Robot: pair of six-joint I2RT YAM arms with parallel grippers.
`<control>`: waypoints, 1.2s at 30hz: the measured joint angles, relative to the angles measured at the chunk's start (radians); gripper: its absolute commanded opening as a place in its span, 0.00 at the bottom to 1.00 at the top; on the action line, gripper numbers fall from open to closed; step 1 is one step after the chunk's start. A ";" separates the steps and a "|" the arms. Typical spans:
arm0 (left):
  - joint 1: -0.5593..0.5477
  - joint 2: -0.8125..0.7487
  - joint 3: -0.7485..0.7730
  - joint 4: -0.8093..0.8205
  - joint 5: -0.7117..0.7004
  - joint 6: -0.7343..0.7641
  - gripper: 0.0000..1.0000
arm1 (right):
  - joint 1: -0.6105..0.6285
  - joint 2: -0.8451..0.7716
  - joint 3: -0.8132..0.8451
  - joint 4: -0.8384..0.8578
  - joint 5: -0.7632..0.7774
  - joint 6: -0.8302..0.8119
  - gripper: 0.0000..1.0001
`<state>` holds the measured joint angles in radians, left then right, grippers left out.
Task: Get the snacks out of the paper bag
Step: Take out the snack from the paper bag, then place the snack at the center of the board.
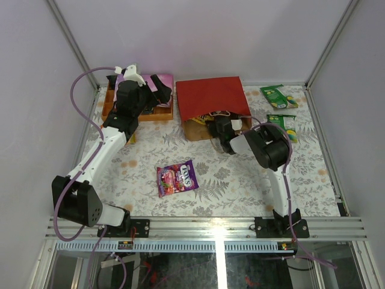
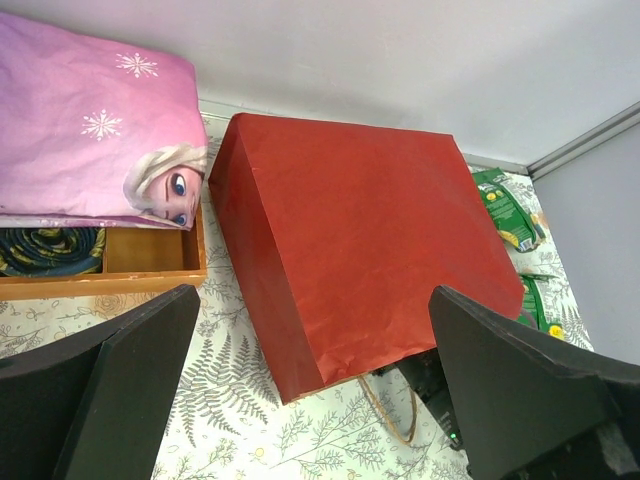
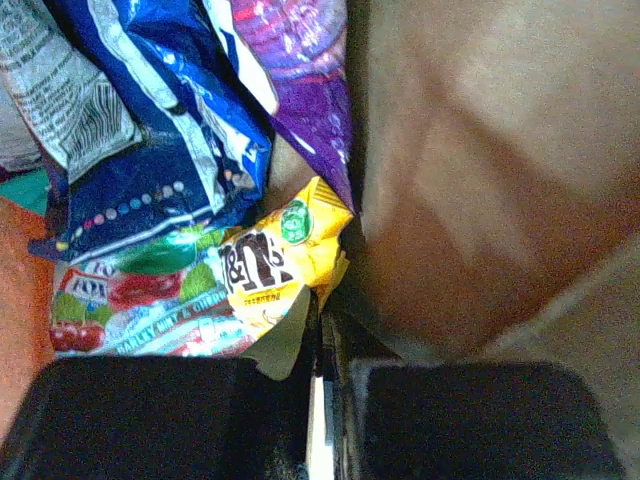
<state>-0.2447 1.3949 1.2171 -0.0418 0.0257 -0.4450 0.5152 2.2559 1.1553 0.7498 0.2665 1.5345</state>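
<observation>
On the patterned tabletop (image 1: pixel 240 186) the bag (image 1: pixel 210 96) lies at the far edge, my right gripper (image 3: pixel 322 400) inside its mouth pinching a yellow pack (image 3: pixel 275 265), the left gripper (image 2: pixel 312 300) spread by the far-left corner; next, I judge, a straight withdrawal.

At the far left corner of the fern-patterned table (image 1: pixel 240 180) sits a wooden box (image 2: pixel 110 285), draped with a pink-purple cloth (image 2: pixel 90 130) bearing snowflakes and a cartoon face, beside a dark rolled fabric (image 2: pixel 50 250) in one compartment.

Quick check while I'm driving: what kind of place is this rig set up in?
Probably a lab test booth, not a home: plain white walls on aluminium framing, and a fern-print tablecloth with a red paper bag staged on it.
</observation>
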 measured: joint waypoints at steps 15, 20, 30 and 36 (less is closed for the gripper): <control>0.004 0.000 0.000 -0.006 -0.012 0.020 1.00 | 0.012 -0.484 -0.515 0.086 -0.127 -0.188 0.00; 0.007 0.000 0.008 -0.039 -0.033 0.028 1.00 | 0.108 -0.737 -0.600 0.021 -0.127 -0.368 0.00; 0.072 -0.009 0.056 -0.098 -0.024 -0.018 1.00 | 0.360 -0.820 -0.401 -0.058 -0.286 -0.740 0.00; 0.121 -0.056 0.100 -0.141 0.018 -0.079 1.00 | 0.363 -0.503 -0.003 -0.134 -0.392 -0.787 0.00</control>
<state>-0.1242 1.3384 1.3167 -0.1825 0.0433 -0.5236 0.8783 1.7531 1.1522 0.6155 -0.1257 0.7471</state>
